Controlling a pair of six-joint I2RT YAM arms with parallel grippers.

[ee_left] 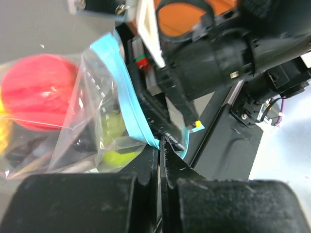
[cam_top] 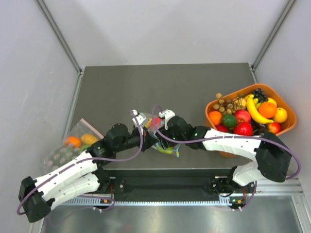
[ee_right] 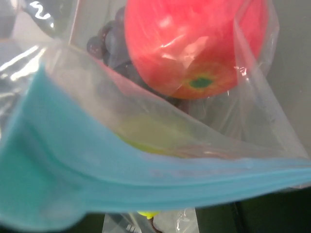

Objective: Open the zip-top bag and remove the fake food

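The zip-top bag (cam_top: pixel 161 144) hangs between my two grippers above the table's near edge. In the left wrist view my left gripper (ee_left: pixel 161 146) is shut on its teal-blue zip strip (ee_left: pixel 124 82). Through the plastic show fake food: a red apple (ee_left: pixel 39 92) and a lime-green fruit (ee_left: pixel 116 148). My right gripper (ee_left: pixel 187 137) is at the bag's mouth, its two dark fingers apart, one lying along the strip. In the right wrist view the strip (ee_right: pixel 121 179) fills the foreground and hides my fingers; behind it are the apple (ee_right: pixel 194 43), purple grapes (ee_right: pixel 109 46) and the green fruit (ee_right: pixel 155 136).
An orange basket (cam_top: pixel 289 125) heaped with fruit stands at the right of the dark mat. A second clear bag (cam_top: pixel 73 145) with a pinkish-red edge lies at the left, holding an orange and other fruit. Grey walls close in the table.
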